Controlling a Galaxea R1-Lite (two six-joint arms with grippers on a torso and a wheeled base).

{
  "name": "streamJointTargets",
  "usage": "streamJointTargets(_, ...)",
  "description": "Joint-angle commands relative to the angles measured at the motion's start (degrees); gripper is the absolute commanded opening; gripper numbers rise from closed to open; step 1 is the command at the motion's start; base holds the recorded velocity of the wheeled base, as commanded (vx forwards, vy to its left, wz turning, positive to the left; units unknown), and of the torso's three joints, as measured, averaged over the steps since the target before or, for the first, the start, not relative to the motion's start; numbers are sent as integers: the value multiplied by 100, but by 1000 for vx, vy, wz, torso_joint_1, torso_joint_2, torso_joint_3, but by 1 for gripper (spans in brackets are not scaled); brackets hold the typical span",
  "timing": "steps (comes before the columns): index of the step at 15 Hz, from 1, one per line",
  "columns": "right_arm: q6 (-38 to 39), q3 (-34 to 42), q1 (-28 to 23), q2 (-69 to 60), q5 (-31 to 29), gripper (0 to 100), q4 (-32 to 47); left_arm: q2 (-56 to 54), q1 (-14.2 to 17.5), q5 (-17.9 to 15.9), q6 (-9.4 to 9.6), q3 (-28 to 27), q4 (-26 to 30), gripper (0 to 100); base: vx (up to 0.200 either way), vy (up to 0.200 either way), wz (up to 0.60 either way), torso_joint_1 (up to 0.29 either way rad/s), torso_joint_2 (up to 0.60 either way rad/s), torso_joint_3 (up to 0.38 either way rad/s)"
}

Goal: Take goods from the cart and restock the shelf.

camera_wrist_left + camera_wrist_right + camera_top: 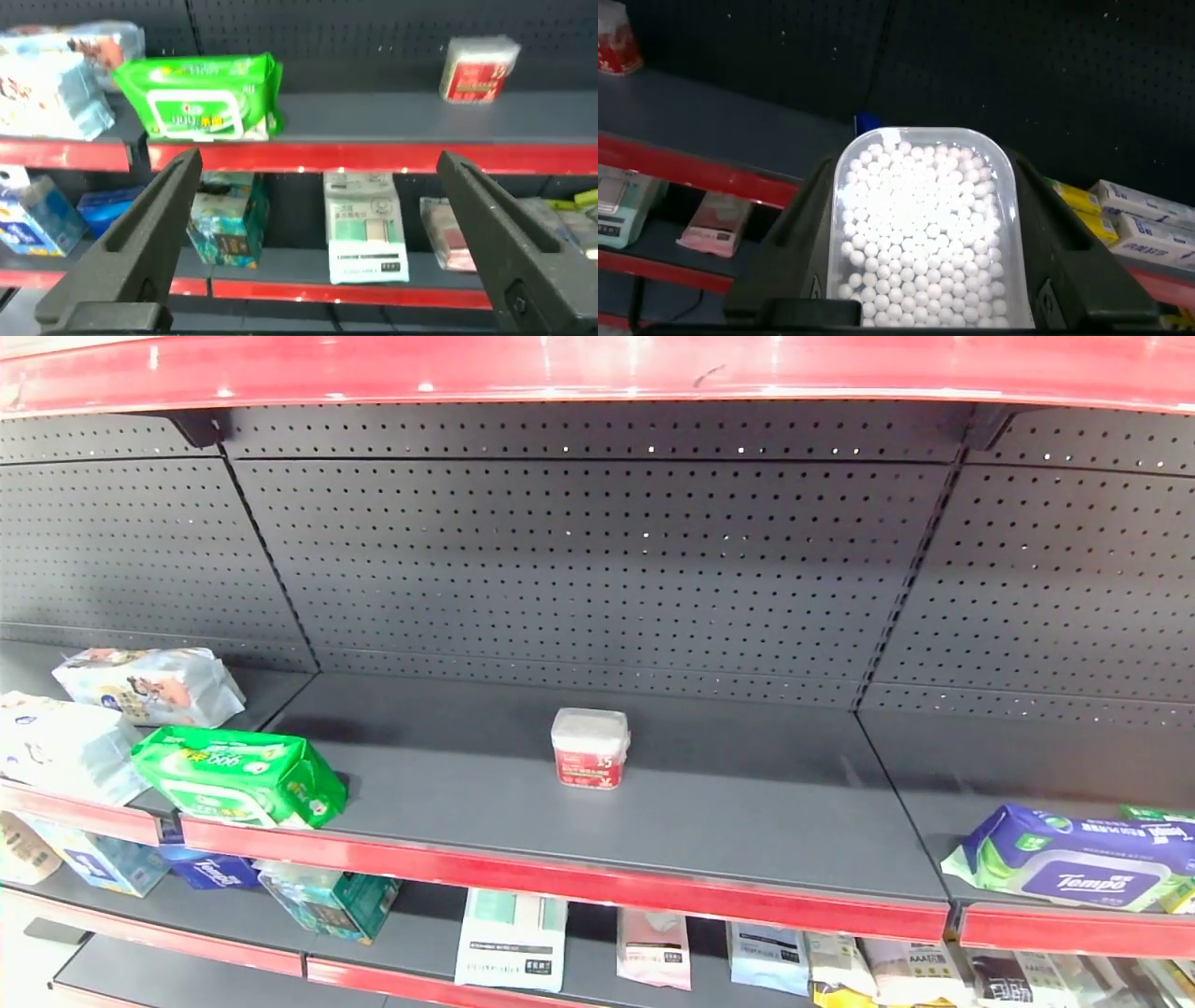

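A small tub (590,747) with a white lid and a red label stands upright near the middle of the grey shelf board (747,803). My right gripper (923,177) is shut on a clear tub (920,243) packed with small white balls, one finger on each side, held in front of the shelf. The standing tub (615,42) sits on the board well off to one side of it. My left gripper (322,252) hangs open and empty before the shelf's red front edge (374,159), facing a green wipes pack (201,98) and the standing tub (478,70).
On the board's left end lie the green wipes pack (238,777) and two white packs (149,686). A purple wipes pack (1074,868) lies at the right. The lower shelf (560,943) holds several packets. A red shelf (597,369) overhangs above.
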Motion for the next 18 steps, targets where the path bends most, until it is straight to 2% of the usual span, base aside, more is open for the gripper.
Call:
streamJointTargets(1,-1,112,72,-505,-28,0,5,2279,3,-61,-602,-1719,-153,100,0,0,0,0,0,0)
streamJointTargets(2,8,165,46,-575,-28,0,-30,3536,65,18,-954,-2334,-549,100,0,0,0,0,0,0)
streamJointTargets(3,17,208,46,-575,-28,0,-47,3975,126,115,-822,-2343,-716,100,0,0,0,0,0,0)
streamJointTargets(4,184,296,90,-654,-1,0,-47,4502,135,167,-303,-2299,-848,100,0,0,0,0,0,0)
streamJointTargets(5,412,340,55,-786,-19,0,-38,4898,170,159,57,-2220,-874,100,0,0,0,0,0,0)
streamJointTargets(6,465,402,28,-918,-80,0,-3,5267,144,18,233,-2229,-927,100,0,0,0,0,0,0)
streamJointTargets(8,465,481,37,-1076,-230,0,-3,6269,144,-870,514,-2220,-1454,100,0,0,0,0,0,0)
streamJointTargets(9,438,455,20,-1137,-239,0,5,6858,153,-1221,751,-2246,-1841,100,0,0,0,0,0,0)
streamJointTargets(10,438,446,11,-1137,-239,0,14,6981,153,-1283,822,-2264,-1929,100,0,0,0,0,0,0)
streamJointTargets(11,412,437,-24,-1129,-265,0,14,7895,161,-1731,1490,-2431,-2465,100,0,0,0,0,0,0)
streamJointTargets(12,386,437,-60,-1102,-300,0,14,8290,161,-2012,1841,-2563,-2605,100,0,0,0,0,0,0)
streamJointTargets(13,254,428,-95,-1067,-318,0,14,8800,161,-2566,2316,-2914,-2649,100,0,0,0,0,0,0)
streamJointTargets(14,140,446,-95,-1067,-318,0,14,9152,126,-2944,2624,-3275,-2605,100,0,0,0,0,0,0)
streamJointTargets(15,87,481,-95,-1076,-318,0,14,9512,30,-3234,2773,-3618,-2605,100,0,0,0,0,0,0)
streamJointTargets(16,87,499,-112,-1093,-326,0,23,9811,-85,-3542,2834,-3925,-2605,100,0,0,0,0,0,0)
streamJointTargets(17,78,507,-130,-1093,-335,0,23,9943,-129,-3700,2843,-4066,-2605,100,0,0,0,0,0,0)
streamJointTargets(18,60,525,-200,-1076,-344,0,23,10373,-304,-4201,2843,-4496,-2605,100,0,0,0,0,0,0)
